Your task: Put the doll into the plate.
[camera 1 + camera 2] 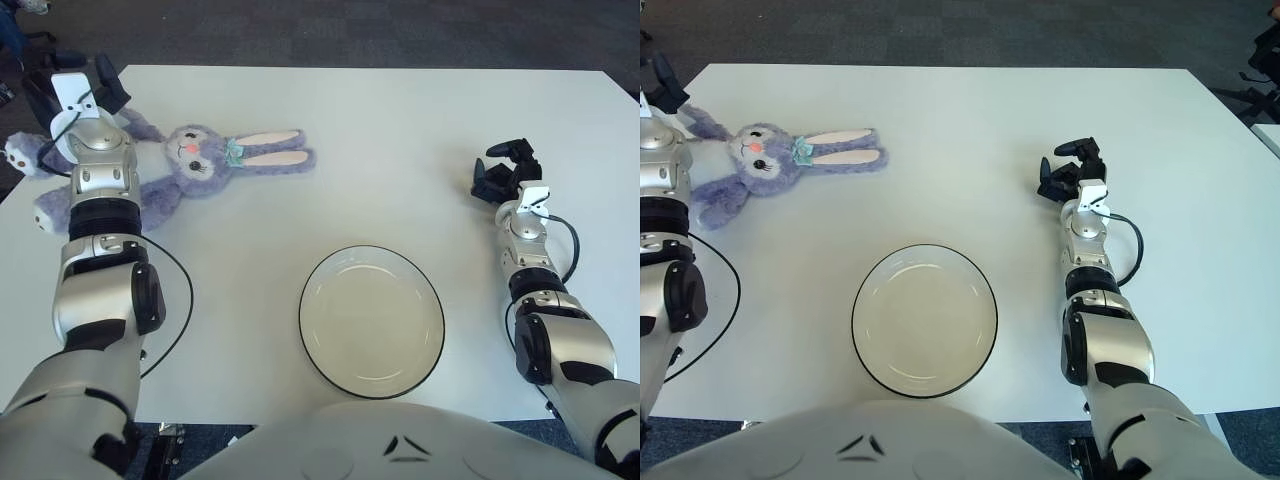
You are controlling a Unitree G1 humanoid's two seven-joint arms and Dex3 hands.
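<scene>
At the far left of the white table (400, 130) the doll (195, 155) is laid flat: a lilac plush rabbit with a pink nose, a teal bow at the base of its ears and two long ears with pale pink linings stretched out towards the table's middle. Its body and limbs are spread towards the left edge, where a white-soled paw is seen. The plate (372, 320), white with a thin dark rim, is set nearer the robot at the centre of the table, well apart from the doll, and nothing is held in it.

In the left eye view the left forearm is seen crossing the doll's body, and the left robot hand (85, 88) shows at the table's far left corner just beyond the doll; in the right eye view that hand is almost cut off by the edge, while the doll's head and ears are shown unobstructed. Whether its fingers are spread or closed cannot be told. The right robot hand (1068, 168) shows over the right part of the table, its dark fingers curled inward, nothing grasped.
</scene>
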